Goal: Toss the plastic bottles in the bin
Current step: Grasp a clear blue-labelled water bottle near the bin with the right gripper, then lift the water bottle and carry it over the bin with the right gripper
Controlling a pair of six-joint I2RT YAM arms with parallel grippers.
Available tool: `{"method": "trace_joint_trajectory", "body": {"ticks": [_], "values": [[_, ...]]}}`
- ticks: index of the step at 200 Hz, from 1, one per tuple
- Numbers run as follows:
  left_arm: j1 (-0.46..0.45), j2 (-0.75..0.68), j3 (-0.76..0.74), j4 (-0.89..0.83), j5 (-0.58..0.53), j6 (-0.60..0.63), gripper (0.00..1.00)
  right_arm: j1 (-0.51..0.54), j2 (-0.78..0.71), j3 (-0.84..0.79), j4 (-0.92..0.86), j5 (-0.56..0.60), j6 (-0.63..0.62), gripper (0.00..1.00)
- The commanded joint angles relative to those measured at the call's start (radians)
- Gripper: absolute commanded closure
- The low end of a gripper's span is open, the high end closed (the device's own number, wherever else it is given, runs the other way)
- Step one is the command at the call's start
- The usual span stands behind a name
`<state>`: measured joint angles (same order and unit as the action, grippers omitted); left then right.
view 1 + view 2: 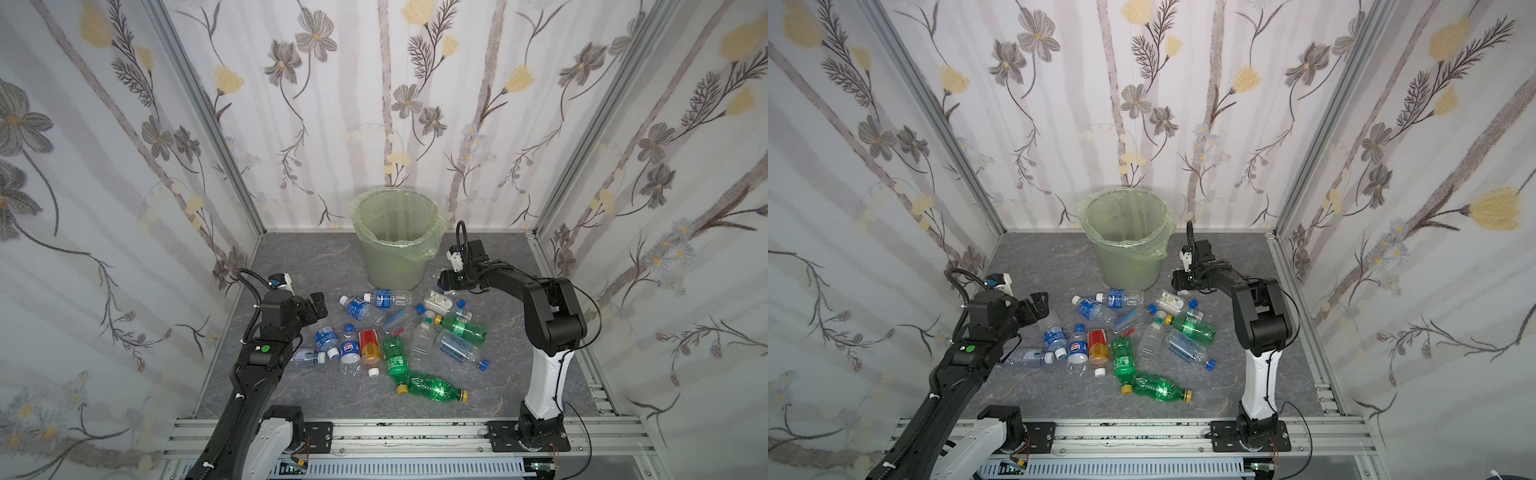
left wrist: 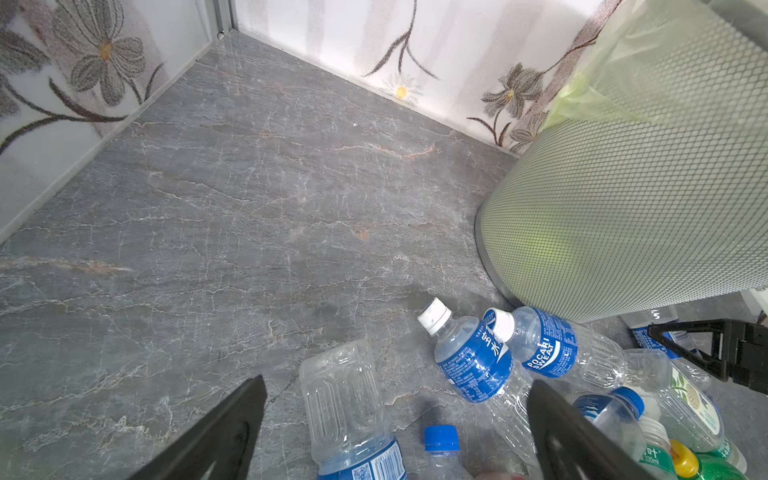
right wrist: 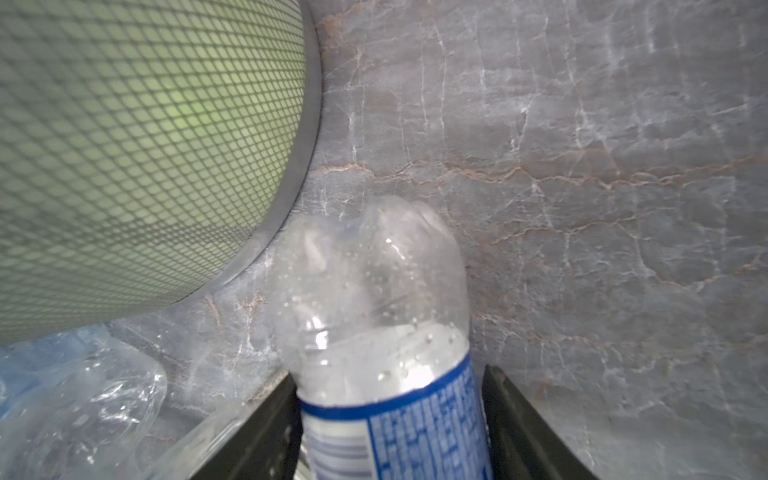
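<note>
The plastic bottles [image 1: 395, 332] lie scattered on the grey floor in front of the bin [image 1: 395, 257], a pale green lined bucket at the back. Among them are green ones [image 1: 436, 388], an amber one [image 1: 370, 347] and clear blue-labelled ones [image 1: 359, 309]. My right gripper [image 1: 442, 286] is low beside the bin's base. Its jaws press both sides of a clear bottle with a blue and white label [image 3: 374, 316]. My left gripper [image 2: 397, 386] hangs open above a clear bottle [image 2: 345, 399] at the pile's left edge, holding nothing.
Flowered walls close in the left, back and right sides. Bare grey floor [image 2: 249, 208] stretches left of the bin. An aluminium rail [image 1: 395, 432] carrying both arm bases runs along the front. A white cap [image 1: 374, 372] sits on the end of the amber bottle.
</note>
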<state>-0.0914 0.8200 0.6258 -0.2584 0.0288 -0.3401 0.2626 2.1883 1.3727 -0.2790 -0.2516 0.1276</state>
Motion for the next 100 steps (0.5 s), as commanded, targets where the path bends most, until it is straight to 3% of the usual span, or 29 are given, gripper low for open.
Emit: {"method": "trace_joint_trajectory", "body": {"ticks": [1,53,100], "values": [[0.001,0.001,-0.004,0.008,-0.001,-0.005,0.0,0.004,0.019,0.009,-0.01,0.039,0.034,0.36],[0.001,0.015,-0.013,0.01,0.004,-0.005,0.0,0.004,-0.013,-0.017,0.015,0.11,0.056,0.52],[0.001,0.04,-0.005,0.014,-0.002,-0.016,0.0,-0.006,-0.202,-0.113,0.087,0.173,0.075,0.58]]}}
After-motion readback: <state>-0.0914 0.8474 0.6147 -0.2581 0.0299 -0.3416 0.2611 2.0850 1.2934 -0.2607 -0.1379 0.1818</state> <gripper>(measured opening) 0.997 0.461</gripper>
